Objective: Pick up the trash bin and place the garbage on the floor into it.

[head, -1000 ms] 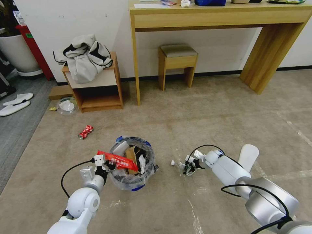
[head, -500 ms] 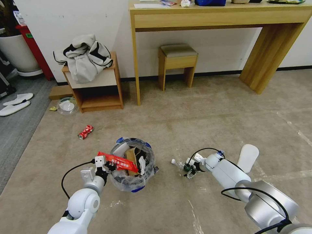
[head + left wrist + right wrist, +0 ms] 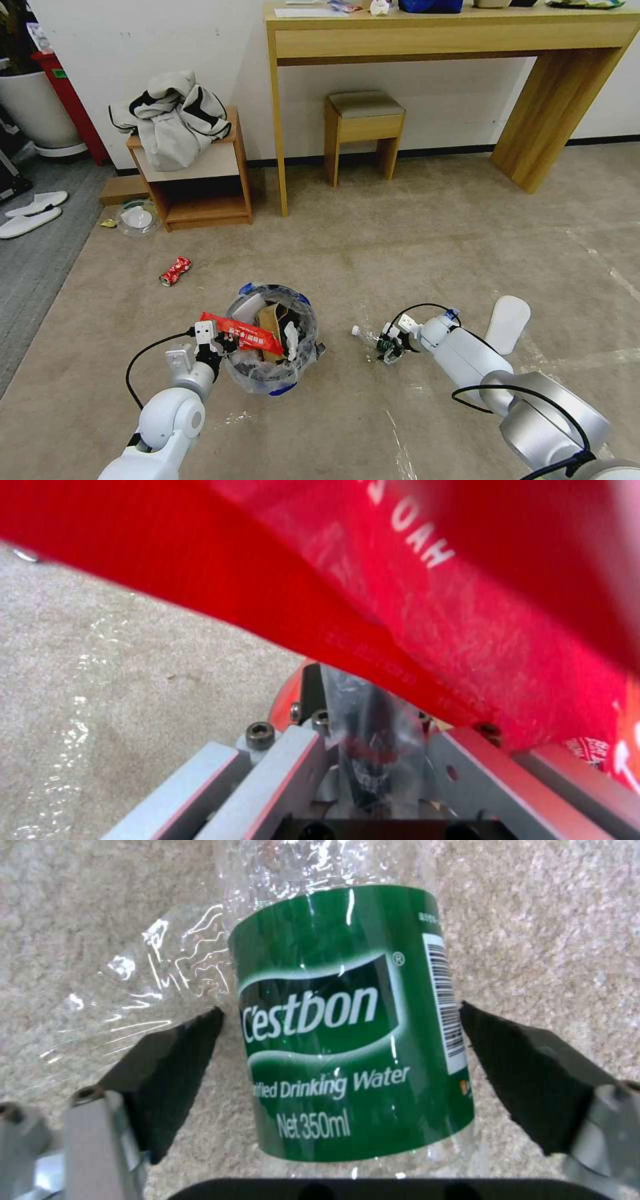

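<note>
— Right gripper (image 3: 340, 1040)? 
— Fingers spread, straddling the green-label bottle (image 3: 347, 1020) lying on the carpet (image 3: 413, 240).
— Left gripper (image 3: 217, 343)?
— Clamped on the trash bin (image 3: 271, 337) rim, red wrapper (image 3: 241, 332) across it.

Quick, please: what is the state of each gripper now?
Left gripper: shut on the trash bin rim.
Right gripper: open around the bottle.

White left arm lower left of frame, left gripper (image 3: 215, 341) clamped. White right arm lower right, right gripper (image 3: 389, 347) low, dark pads (image 3: 175, 1065) spread.
</note>
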Motion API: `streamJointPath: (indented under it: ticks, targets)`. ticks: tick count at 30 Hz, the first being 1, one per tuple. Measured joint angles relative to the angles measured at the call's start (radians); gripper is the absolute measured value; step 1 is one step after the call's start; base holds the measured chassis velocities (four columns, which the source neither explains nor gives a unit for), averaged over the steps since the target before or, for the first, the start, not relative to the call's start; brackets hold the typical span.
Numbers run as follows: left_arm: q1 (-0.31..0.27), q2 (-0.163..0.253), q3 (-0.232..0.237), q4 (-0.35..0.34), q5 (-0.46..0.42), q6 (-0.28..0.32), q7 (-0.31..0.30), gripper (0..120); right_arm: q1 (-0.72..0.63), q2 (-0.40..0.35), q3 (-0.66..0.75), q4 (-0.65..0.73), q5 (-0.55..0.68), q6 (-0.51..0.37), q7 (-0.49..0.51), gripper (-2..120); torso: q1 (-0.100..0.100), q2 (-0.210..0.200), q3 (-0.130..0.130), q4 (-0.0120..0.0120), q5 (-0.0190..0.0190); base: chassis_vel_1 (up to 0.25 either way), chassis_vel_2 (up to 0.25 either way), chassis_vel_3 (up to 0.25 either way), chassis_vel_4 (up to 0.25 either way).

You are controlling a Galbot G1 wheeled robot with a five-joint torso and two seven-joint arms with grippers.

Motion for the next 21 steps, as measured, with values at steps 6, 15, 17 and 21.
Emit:
streamJointPath:
  ticks: [6, 15, 17, 21]
  targets:
    - [0.003, 0.005, -0.004, -0.004, -0.001, -0.001, 0.000, 1, -0.002, 0.006, 0.005, -0.002, 0.000, -0.004, 0.011, 88, 0.000, 0.000, 0.000, -0.0001, -0.0001, 0.000, 0.000, 0.000, 0.000]
    - [0.010, 0.005, -0.003, -0.012, -0.001, -0.003, 0.001, 1, -0.008, 0.010, 0.012, 0.002, 0.001, -0.009, 0.031, 88, 0.000, 0.000, 0.000, 0.0003, 0.0003, 0.000, 0.000, 0.000, 0.000]
    - [0.010, 0.005, -0.002, -0.014, -0.001, -0.003, 0.002, 1, -0.011, 0.008, 0.013, 0.006, 0.002, -0.011, 0.033, 88, 0.000, 0.000, 0.000, 0.0004, 0.0004, 0.000, 0.000, 0.000, 0.000]
    - [0.009, 0.006, 0.001, -0.018, -0.001, -0.003, 0.002, 1, -0.017, 0.003, 0.017, 0.015, 0.003, -0.012, 0.038, 88, 0.000, 0.000, 0.000, 0.0005, 0.0006, 0.000, 0.000, 0.000, 0.000]
